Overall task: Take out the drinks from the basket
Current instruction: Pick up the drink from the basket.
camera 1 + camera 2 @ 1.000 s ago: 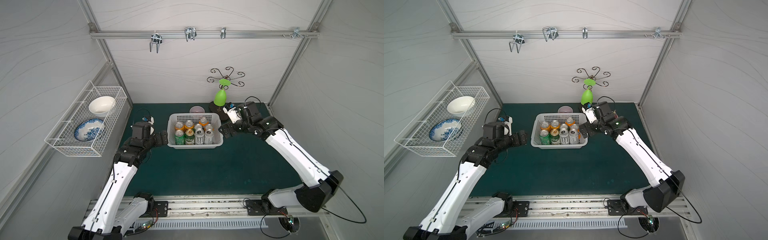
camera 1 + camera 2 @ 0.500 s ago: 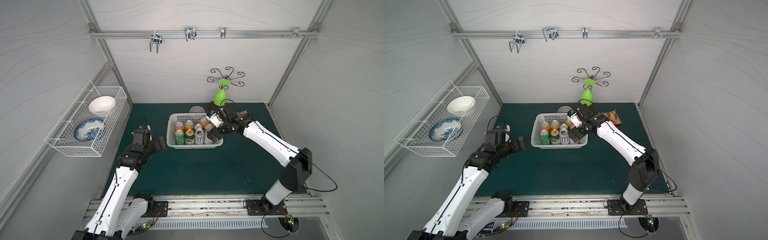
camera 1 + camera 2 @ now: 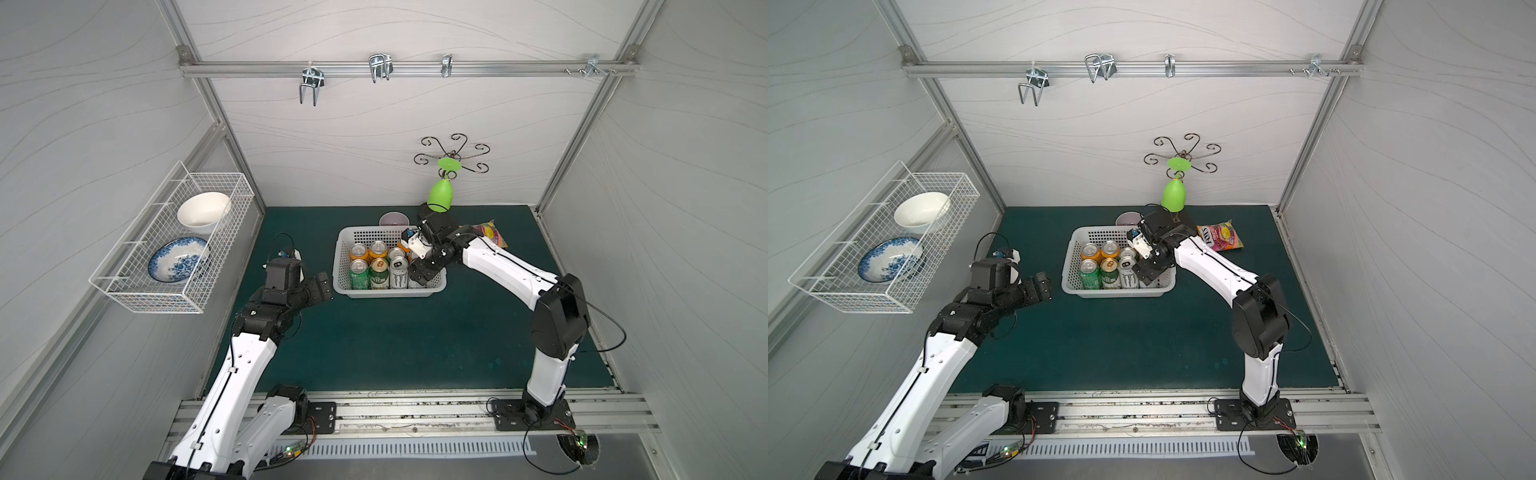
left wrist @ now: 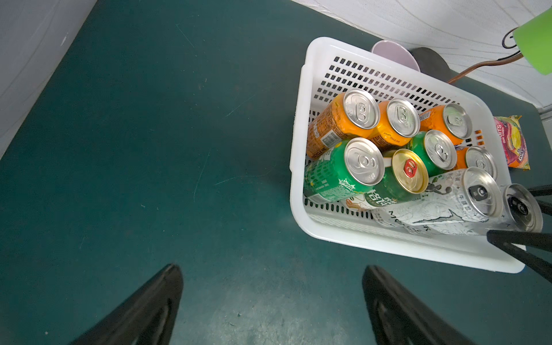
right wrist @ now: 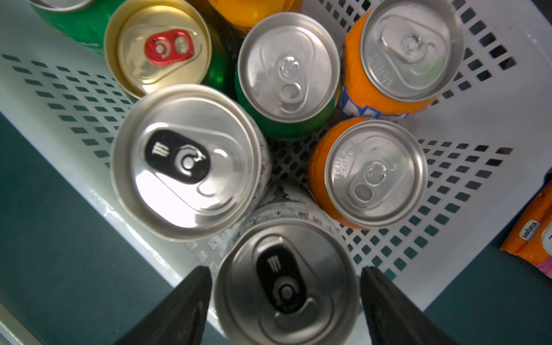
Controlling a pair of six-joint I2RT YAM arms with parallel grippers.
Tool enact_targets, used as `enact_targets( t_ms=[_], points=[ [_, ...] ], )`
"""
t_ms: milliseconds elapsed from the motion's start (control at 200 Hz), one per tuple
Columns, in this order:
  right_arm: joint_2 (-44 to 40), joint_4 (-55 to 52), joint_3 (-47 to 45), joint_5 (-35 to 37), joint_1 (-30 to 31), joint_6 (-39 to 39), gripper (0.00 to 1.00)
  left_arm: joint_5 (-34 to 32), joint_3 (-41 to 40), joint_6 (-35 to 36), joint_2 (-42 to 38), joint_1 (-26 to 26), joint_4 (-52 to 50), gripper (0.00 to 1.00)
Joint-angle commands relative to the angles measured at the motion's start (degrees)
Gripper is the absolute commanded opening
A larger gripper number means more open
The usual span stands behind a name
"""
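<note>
The white perforated plastic basket [image 3: 386, 294] sits on the dark green table mat [image 3: 395, 340], toward the back wall. It is packed with upright aluminium drink cans [image 4: 361, 161]: orange, green, one gold-topped, two tall silver-white. The right gripper [image 3: 420, 275] reaches down into the basket's near corner on its own side. Its black fingers [image 5: 188, 307] flank one tall silver-white can [image 5: 285, 286], close against its sides; whether they squeeze it I can't tell. The left gripper [image 4: 272, 270] hangs spread wide over the mat, just beside the basket, with only mat between its fingers.
</note>
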Motion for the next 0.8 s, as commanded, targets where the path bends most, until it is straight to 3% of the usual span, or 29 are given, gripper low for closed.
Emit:
enact_targets(
  t_ms=[0,160,455,795],
  points=[
    [1.1,0.1,1.5,-0.2,0.4,-0.2,0.78,0.1,0.5,-0.4,-0.7,0.3,2.7,0.98],
    [1.6,0.5,1.5,0.3,0.4,0.2,0.73,0.3,0.5,-0.4,-0.6,0.4,2.7,0.98],
    [0.5,-0.5,2.5,0.0,0.5,0.4,0.54,1.4,0.5,-0.5,-0.1,0.5,2.9,0.98],
    [-3.9,-3.9,5.2,0.2,0.5,0.4,0.48,2.6,0.5,-0.5,0.3,0.7,3.2,0.98]
  ],
)
